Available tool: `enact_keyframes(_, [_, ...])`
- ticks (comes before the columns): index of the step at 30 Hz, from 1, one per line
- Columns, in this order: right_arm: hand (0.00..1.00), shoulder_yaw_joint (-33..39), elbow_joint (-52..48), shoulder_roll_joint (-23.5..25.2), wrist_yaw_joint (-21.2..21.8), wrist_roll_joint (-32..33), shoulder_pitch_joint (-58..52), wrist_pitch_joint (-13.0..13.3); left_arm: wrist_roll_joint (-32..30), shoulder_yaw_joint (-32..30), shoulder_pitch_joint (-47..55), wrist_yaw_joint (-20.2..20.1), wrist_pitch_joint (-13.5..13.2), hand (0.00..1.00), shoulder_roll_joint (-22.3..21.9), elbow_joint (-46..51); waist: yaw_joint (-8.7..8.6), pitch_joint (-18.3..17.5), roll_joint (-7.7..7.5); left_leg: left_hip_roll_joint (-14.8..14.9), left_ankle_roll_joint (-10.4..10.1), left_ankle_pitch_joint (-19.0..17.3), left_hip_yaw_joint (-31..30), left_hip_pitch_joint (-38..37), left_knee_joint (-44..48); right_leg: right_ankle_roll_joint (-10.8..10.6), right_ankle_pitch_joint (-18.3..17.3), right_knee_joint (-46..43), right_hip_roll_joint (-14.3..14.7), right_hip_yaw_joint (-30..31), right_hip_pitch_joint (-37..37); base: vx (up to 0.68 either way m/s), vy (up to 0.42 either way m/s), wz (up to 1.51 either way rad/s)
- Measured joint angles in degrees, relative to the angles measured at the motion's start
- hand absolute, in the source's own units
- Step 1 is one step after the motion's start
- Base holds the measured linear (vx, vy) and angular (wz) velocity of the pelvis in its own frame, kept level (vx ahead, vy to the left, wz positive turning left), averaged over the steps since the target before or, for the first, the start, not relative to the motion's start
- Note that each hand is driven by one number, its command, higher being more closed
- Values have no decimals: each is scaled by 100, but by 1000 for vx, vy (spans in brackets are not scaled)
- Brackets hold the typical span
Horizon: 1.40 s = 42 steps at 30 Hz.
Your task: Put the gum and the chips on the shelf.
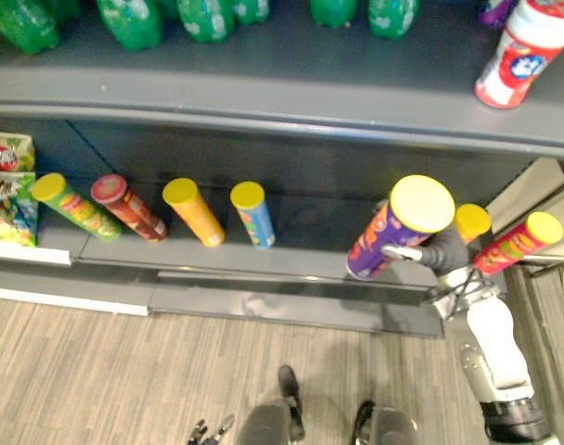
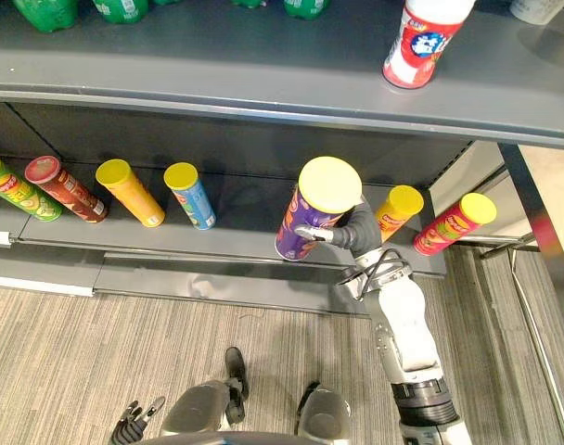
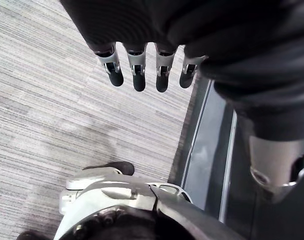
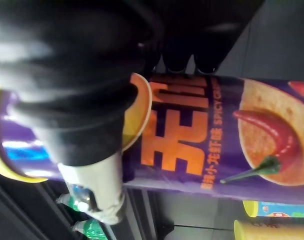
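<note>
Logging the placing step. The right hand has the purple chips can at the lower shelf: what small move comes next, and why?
Probably ease the purple chips can deeper and stand it upright before letting go. The right hand is curled round it, the can leans, and its base is by the front edge of the lower shelf, in the gap beside the blue can.

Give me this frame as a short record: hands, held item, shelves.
right hand: curled round the purple chips can
purple chips can: tilted, base at the lower shelf front edge, contact unclear
left hand: low over the floor, fingers relaxed, empty
upper shelf: gum bottle, green bottles
lower shelf: row of other chips cans, snack bags at its left end
</note>
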<state>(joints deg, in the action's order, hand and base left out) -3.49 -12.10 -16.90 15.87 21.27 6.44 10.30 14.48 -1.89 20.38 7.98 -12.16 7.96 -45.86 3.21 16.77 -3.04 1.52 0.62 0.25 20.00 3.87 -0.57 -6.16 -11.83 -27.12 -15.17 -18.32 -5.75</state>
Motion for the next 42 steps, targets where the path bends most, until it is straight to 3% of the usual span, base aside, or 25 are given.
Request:
enact_keyframes(7, [100, -351, 278, 73, -42, -111, -6, -35, -177, 223, 17, 3, 17, 0, 135, -1, -50, -183, -16, -78, -21, 366, -355, -221, -476, 7, 4, -788, -101, -37, -188, 122, -82, 27])
enact_keyframes(9, [100, -389, 419, 130, -119, -116, 4, -35, -218, 289, 0, -4, 4, 0, 170, 4, -66, -186, -4, -91, -21, 376, -548, -223, -477, 161, 39, -1403, -232, -7, -502, 103, -119, 50])
enact_keyframes(10, [100, -429, 543, 141, -206, -131, 1, -35, -217, 375, -29, -29, -23, 0, 124, -1, -69, -177, 43, -51, -74, 393, -674, -204, -476, 163, -297, -1427, -230, 12, -644, 96, -176, 45])
enact_keyframes(12, [100, -563, 663, 145, -314, -264, 25, -35, -215, 397, -53, -60, -69, 0, 127, -6, -24, -172, 55, -26, -164, 414, -737, -161, -472, 146, -338, -887, -275, 27, -809, 66, -189, 37])
enact_keyframes(14, [100, -657, 705, 161, -410, -349, 39, -25, -204, 418, -105, -88, -106, 0, 188, 1, -8, -176, -20, -66, -318, 346, -768, 3, -327, 17, -39, 5, -368, -6, -783, 42, -216, 32])
enact_keyframes(16, [100, -712, 1112, 96, -609, -429, 267, -8, -181, 558, -168, -107, -105, 0, 161, 31, -25, -119, 189, 327, -349, 335, -57, -2, -220, 20, -62, -11, -285, -270, -768, 93, -271, 29])
enact_keyframes(18, [100, -705, 1390, -71, -828, -569, 510, 23, -177, 712, -227, -154, -101, 0, 136, 85, -48, -14, 374, 433, -499, 466, 12, -83, -256, 21, -63, -183, -289, -355, -770, 70, -155, 18])
enact_keyframes(22, [100, -655, 1970, -86, -1333, -779, 1021, 234, -173, 768, -255, -179, -94, 0, 192, 275, -41, 184, 412, 413, -518, 427, -26, 111, -97, 20, -63, -142, -331, -373, -833, -38, -1, 8])
enact_keyframes(24, [100, -602, 2164, -75, -1550, -783, 1258, 298, -172, 843, -369, -181, -57, 0, 275, 335, 39, 349, 400, 408, -508, 432, -37, 307, 1, 48, -40, -97, -353, -403, -948, -80, 40, 13])
enact_keyframes(28, [100, -601, 2507, -50, -1990, -915, 1717, 436, -142, 950, -572, -160, 110, 0, 298, 446, 182, 673, 516, 390, -437, 404, -82, 538, 242, 58, 37, -105, -423, -441, -1039, -44, 27, 9])
enact_keyframes(36, [100, -636, 2882, -13, -2619, -1157, 2205, 679, -110, 1079, -668, -154, 147, 0, 327, 500, 200, 904, 632, 434, -355, 286, -171, 934, 721, 57, 52, -208, -467, -436, -1250, 4, -4, 3])
enact_keyframes(42, [100, -650, 3405, -25, -3200, -1494, 2542, 818, -107, 1272, -809, -142, 141, 0, 339, 461, 225, 1056, 827, 536, -342, 67, -174, 1278, 1220, 61, 49, -355, -467, -371, -1467, 4, -9, -4])
